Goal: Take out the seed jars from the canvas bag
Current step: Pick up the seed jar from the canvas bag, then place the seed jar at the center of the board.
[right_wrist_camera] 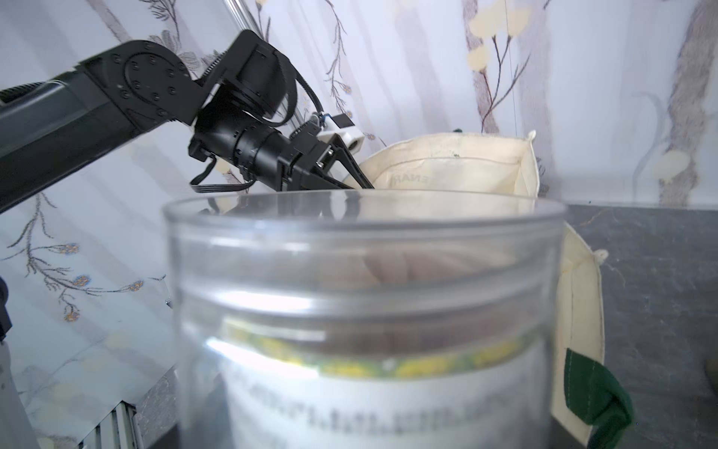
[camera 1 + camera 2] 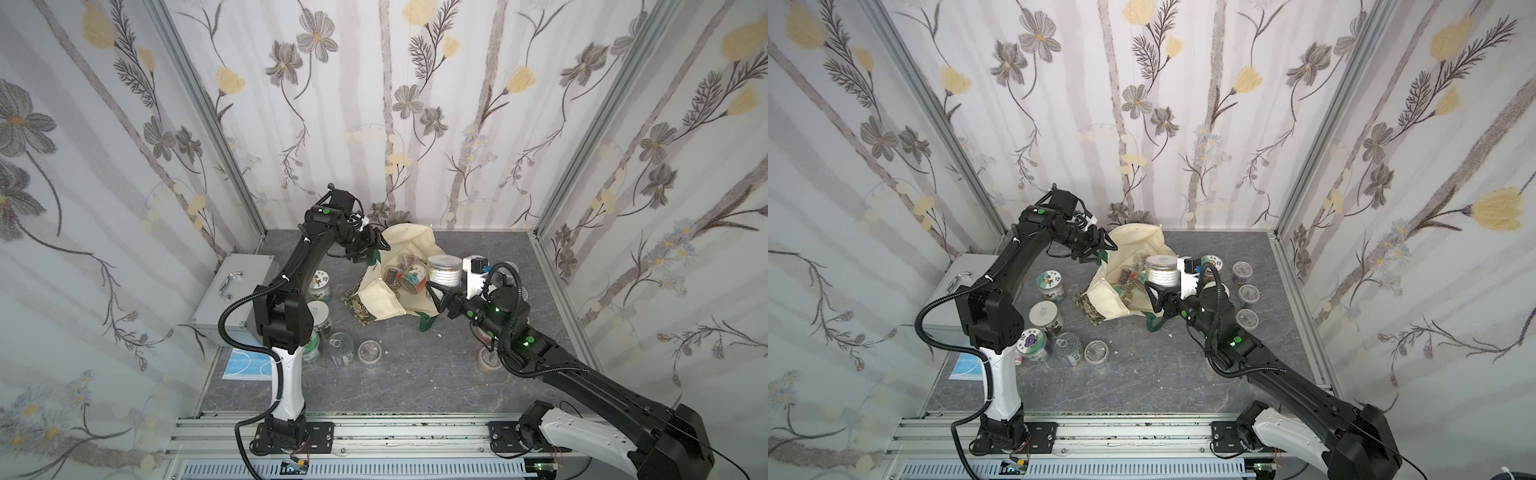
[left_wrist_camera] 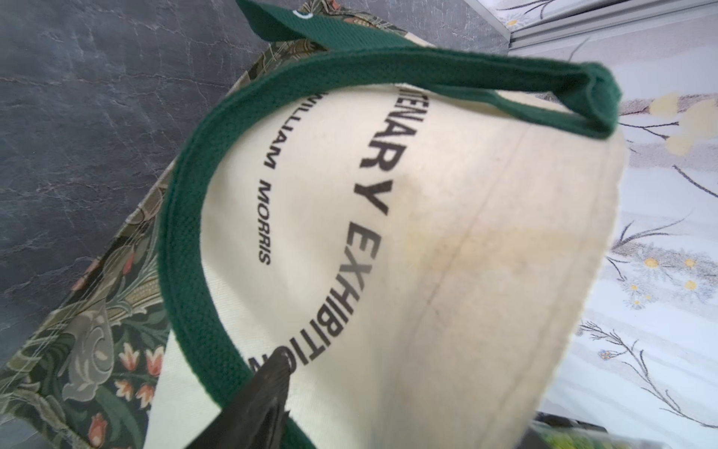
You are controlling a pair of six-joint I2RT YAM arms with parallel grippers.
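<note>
The canvas bag point(image 2: 411, 241) lies on its side at the back of the table, mouth open, with several seed jars point(image 2: 409, 276) still inside. My right gripper point(image 2: 440, 290) is shut on a seed jar point(image 2: 444, 268) with a silver lid and white label, held upright just above the bag's mouth. This jar point(image 1: 361, 311) fills the right wrist view and hides the jaws. My left gripper point(image 2: 376, 249) stands open at the bag's far rim. One of its fingers point(image 3: 268, 388) rests beside the green handle point(image 3: 182, 233), with lettered canvas bulging between the jaws.
Several jars point(image 2: 320, 286) stand on the table left of the bag, near the left arm, and more jars point(image 2: 1248, 294) stand along the right side. A silver metal case point(image 2: 237, 291) sits at the left wall, with a blue face mask point(image 2: 245, 363) in front of it.
</note>
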